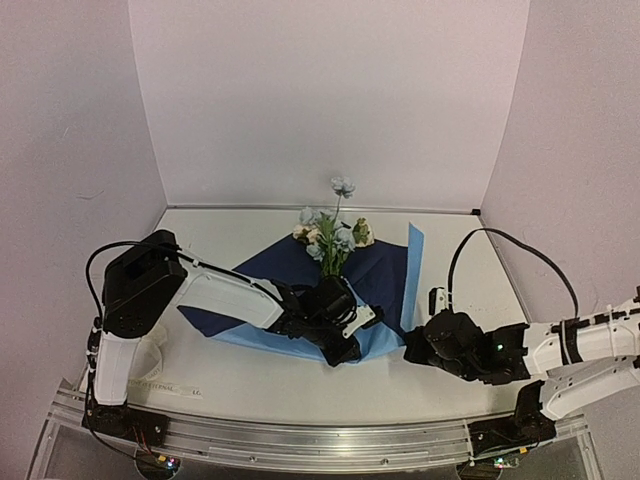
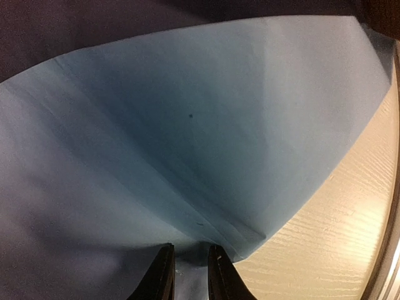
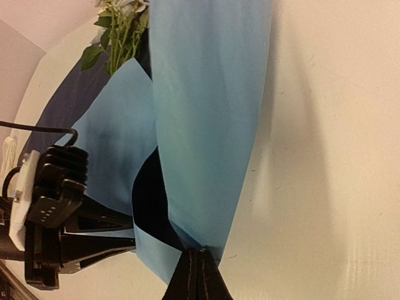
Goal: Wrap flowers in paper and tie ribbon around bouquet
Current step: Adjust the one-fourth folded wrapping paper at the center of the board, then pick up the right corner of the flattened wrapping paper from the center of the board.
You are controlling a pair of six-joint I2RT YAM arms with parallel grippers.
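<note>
Upright paper (image 1: 414,268) fold beside open table (image 1: 436,246).

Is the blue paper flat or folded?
Partly folded: the paper lies spread, but its right flap stands up, pinched by the right gripper.

- Left arm (image 1: 225,292): white shells, black joint housings; black cable (image 1: 92,270) looped beside the shoulder.
- Right arm (image 1: 590,345): same white-and-black build; second black cable (image 1: 520,243) in a long arc; green light (image 1: 497,347) on the wrist.
- Right gripper (image 3: 199,256): fingers black, tapered.
</note>
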